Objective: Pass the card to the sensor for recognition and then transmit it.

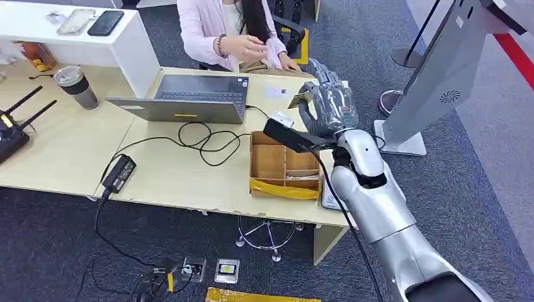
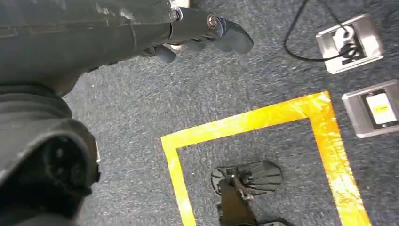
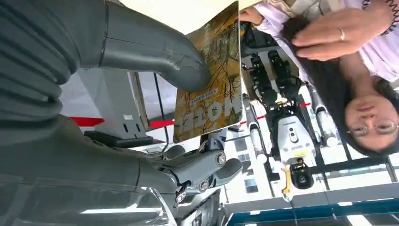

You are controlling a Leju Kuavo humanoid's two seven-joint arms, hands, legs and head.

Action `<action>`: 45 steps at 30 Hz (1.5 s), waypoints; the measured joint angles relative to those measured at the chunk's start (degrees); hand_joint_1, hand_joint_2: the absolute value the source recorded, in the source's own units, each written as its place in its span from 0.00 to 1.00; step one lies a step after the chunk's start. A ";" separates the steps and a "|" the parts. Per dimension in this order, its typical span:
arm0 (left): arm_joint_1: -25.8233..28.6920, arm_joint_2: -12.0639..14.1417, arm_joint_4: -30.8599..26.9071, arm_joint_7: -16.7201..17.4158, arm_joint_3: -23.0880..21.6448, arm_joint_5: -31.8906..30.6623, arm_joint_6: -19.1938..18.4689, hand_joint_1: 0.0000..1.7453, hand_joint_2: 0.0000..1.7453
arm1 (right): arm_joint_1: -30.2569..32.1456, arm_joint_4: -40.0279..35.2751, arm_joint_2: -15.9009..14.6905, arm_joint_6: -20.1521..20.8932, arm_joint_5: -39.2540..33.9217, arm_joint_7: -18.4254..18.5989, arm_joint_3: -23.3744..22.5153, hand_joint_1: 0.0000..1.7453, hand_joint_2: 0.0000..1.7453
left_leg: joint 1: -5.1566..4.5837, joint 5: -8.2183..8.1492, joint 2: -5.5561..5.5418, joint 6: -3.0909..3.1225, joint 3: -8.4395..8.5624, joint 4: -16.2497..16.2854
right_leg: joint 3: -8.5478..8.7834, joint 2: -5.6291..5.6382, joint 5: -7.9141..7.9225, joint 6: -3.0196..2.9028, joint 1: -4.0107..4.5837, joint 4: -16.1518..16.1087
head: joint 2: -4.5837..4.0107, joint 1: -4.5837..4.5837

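Note:
My right hand (image 1: 329,100) is stretched out over the far right end of the desk (image 1: 63,157). It pinches a yellow-brown printed card (image 1: 301,99) between thumb and fingers. The right wrist view shows the card (image 3: 211,80) upright under the thick thumb (image 3: 155,52), with the fingers (image 3: 207,167) below it. A small white flat device (image 1: 275,92) lies on the desk just left of the card. A person in a pink top (image 1: 208,31) sits behind the desk, one hand (image 1: 249,47) raised. My left hand (image 2: 202,30) hangs over the carpet and holds nothing.
An open cardboard box (image 1: 283,165) with dividers sits under my right forearm. A laptop (image 1: 189,97), a looped black cable (image 1: 201,141), a power brick (image 1: 119,173), a cup (image 1: 75,85) and a router (image 1: 12,129) lie leftward. A grey kiosk stand (image 1: 441,75) rises to the right.

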 joint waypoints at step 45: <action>-0.40 0.00 0.07 0.41 -3.06 3.32 -1.68 0.00 0.00 | -7.21 21.91 4.02 -1.03 4.83 0.09 -1.16 0.00 0.00 | -0.02 0.00 0.00 0.00 0.01 0.03 | -0.03 0.01 0.00 0.00 -0.02 -0.02 | 0.00 0.02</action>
